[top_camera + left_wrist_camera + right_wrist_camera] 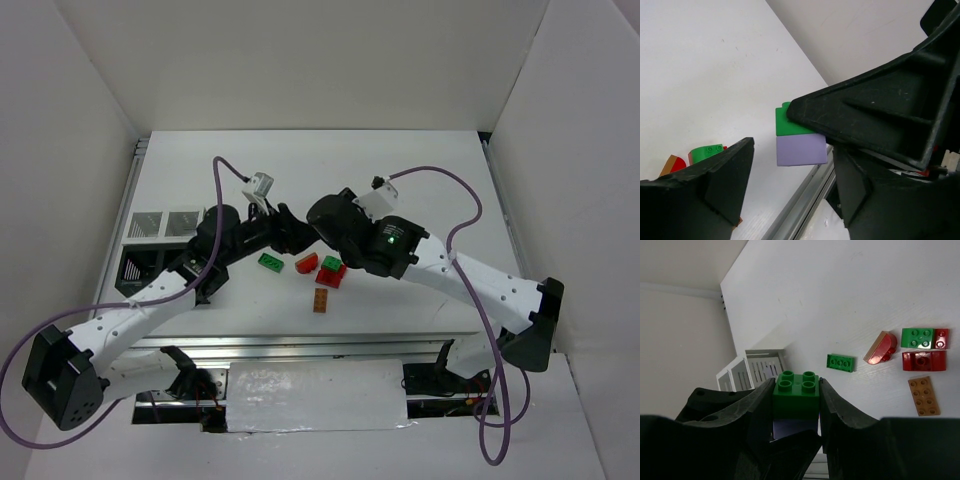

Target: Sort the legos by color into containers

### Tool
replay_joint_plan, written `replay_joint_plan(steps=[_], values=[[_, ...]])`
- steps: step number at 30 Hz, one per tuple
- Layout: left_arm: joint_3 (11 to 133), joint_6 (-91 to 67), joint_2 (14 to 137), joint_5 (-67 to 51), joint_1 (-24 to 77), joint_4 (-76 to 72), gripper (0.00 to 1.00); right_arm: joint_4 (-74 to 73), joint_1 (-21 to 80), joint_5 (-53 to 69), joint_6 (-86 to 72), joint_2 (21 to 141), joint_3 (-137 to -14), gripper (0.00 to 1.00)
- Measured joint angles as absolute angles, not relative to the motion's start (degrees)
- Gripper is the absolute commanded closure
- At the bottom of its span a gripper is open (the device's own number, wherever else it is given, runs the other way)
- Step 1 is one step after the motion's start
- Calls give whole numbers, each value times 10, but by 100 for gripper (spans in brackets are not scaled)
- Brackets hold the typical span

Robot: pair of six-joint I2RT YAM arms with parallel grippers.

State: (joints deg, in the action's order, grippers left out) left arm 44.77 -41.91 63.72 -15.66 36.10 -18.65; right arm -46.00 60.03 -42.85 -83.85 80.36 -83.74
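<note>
You've got the right gripper (796, 405) clamped on the green brick (796, 390), with the lavender brick (801, 150) stuck beneath it, over mid-table (420, 180). Your left gripper (792, 167): jaws apart around the lavender brick, gap on one side.

Robot lab test cell. White bench (400, 170) boxed in by plain white panels (300, 60), aluminium rail (330, 345) at the near edge. Left arm (140, 305) and right arm (480, 280) bolted there, purple cables (440, 169) looping loose.
</note>
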Motion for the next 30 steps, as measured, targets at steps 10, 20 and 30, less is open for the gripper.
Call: replay_joint_plan(steps=[10,20,30], values=[[467,-420,647,-174,359,-176,100,-448,601,-429,-815,808,-837,100],[478,-388,624,-180,322,-91,100,-461,551,-462,-833,816,-819,100],[556,-382,613,-68,123,120,100,-424,483,-457,-742,779,-744,100]])
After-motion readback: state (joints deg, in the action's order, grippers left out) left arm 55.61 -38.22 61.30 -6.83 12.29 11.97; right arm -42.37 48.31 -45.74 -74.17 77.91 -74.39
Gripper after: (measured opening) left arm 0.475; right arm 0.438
